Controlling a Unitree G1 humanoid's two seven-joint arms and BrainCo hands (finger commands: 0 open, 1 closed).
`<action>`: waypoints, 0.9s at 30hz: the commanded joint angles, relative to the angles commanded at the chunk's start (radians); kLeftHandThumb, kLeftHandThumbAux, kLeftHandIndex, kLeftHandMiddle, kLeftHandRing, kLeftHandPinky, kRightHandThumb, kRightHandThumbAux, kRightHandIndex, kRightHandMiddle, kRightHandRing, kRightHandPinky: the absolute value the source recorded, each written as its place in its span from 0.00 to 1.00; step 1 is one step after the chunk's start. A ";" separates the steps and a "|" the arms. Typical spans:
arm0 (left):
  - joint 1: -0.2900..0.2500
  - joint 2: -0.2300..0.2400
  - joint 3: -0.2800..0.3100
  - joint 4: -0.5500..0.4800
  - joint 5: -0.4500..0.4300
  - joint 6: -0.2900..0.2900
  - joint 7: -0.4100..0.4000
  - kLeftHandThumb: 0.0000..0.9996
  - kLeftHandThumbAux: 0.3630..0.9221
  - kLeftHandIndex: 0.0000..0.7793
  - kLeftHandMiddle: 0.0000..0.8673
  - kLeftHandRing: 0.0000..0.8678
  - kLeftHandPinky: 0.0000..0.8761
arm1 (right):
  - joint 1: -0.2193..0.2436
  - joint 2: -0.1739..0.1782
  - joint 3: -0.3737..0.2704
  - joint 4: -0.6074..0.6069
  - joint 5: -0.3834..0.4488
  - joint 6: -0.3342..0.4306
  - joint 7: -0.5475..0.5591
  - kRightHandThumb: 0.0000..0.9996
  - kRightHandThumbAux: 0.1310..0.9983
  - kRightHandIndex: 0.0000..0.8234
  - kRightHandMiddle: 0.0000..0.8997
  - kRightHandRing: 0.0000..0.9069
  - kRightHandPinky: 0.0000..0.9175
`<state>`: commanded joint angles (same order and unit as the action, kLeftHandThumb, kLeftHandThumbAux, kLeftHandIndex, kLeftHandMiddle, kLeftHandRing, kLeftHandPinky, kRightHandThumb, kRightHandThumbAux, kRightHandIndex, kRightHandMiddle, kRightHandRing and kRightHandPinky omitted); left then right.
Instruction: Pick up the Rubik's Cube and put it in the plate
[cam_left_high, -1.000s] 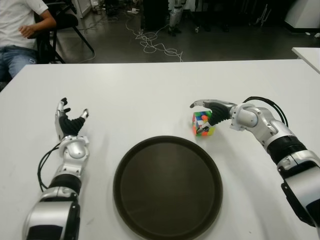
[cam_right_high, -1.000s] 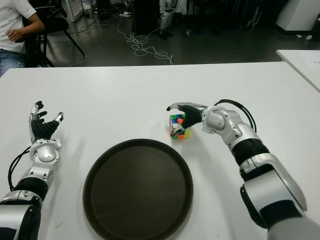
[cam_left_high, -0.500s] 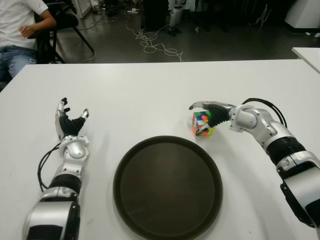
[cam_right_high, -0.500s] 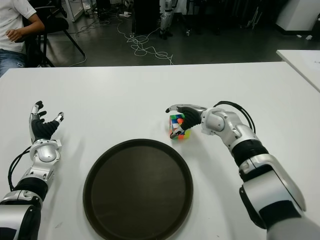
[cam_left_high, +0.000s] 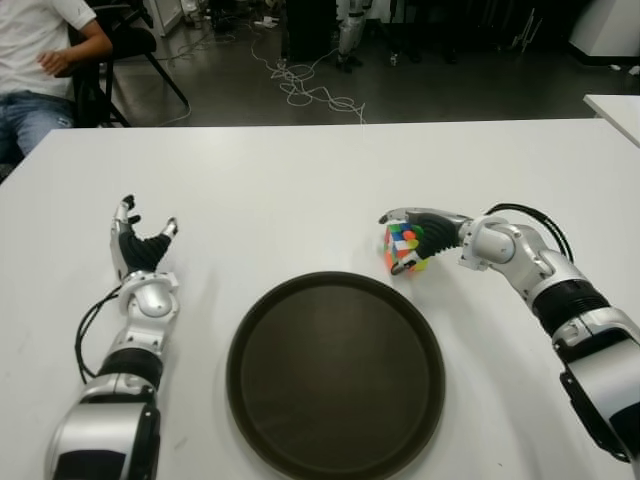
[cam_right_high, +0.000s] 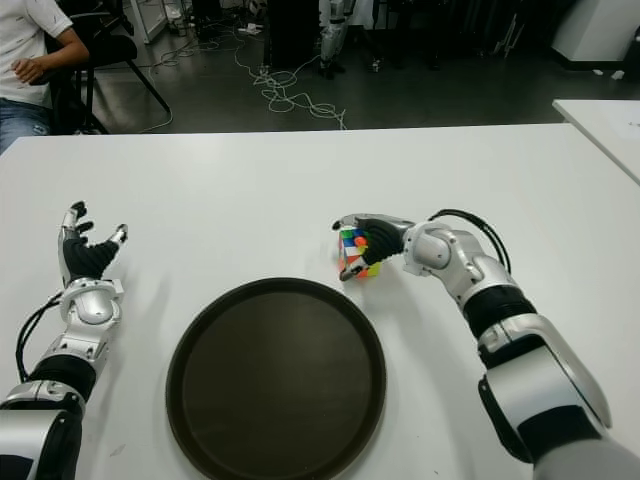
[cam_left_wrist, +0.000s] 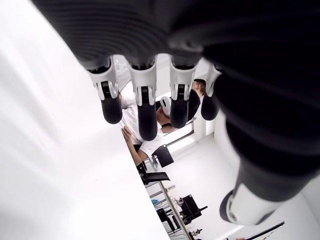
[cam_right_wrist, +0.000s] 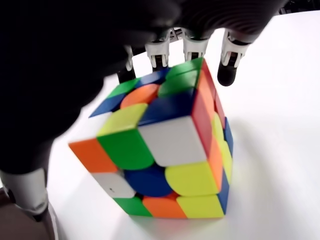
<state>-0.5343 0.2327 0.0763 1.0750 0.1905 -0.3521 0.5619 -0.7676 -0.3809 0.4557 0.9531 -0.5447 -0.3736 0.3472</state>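
The Rubik's Cube (cam_left_high: 401, 250) stands tilted on the white table (cam_left_high: 300, 190), just past the far right rim of the dark round plate (cam_left_high: 335, 380). My right hand (cam_left_high: 410, 231) is wrapped around it from the right. In the right wrist view the cube (cam_right_wrist: 165, 150) lies against the palm, with the fingers (cam_right_wrist: 195, 50) curled over its far side and the thumb (cam_right_wrist: 25, 195) on the near side. My left hand (cam_left_high: 140, 248) shows at the left of the table, well left of the plate, with its fingers (cam_left_wrist: 145, 105) spread and holding nothing.
A seated person (cam_left_high: 40, 60) and a black chair (cam_left_high: 120, 40) are beyond the table's far left corner. Cables (cam_left_high: 310, 85) lie on the floor behind the far edge. A second white table (cam_left_high: 615, 105) shows at the right.
My right hand's fingers have curled tighter around the cube, and the cube has tipped and shifted slightly left. The left hand has not moved.
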 joint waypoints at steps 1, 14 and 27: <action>0.000 0.000 0.000 0.000 0.000 0.000 0.000 0.41 0.68 0.13 0.18 0.19 0.23 | 0.000 0.000 0.000 0.001 -0.001 -0.003 -0.003 0.00 0.53 0.00 0.00 0.00 0.00; 0.007 -0.002 0.010 -0.008 -0.017 -0.023 -0.028 0.45 0.69 0.13 0.17 0.19 0.23 | 0.002 -0.007 -0.005 0.000 0.007 -0.009 0.028 0.00 0.51 0.00 0.01 0.00 0.00; 0.007 0.002 0.004 -0.008 -0.007 -0.022 -0.022 0.45 0.69 0.13 0.18 0.19 0.24 | 0.018 -0.013 -0.008 -0.004 -0.003 -0.014 -0.021 0.00 0.50 0.00 0.01 0.00 0.00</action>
<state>-0.5269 0.2346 0.0805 1.0671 0.1835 -0.3742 0.5401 -0.7494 -0.3937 0.4474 0.9487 -0.5473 -0.3875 0.3264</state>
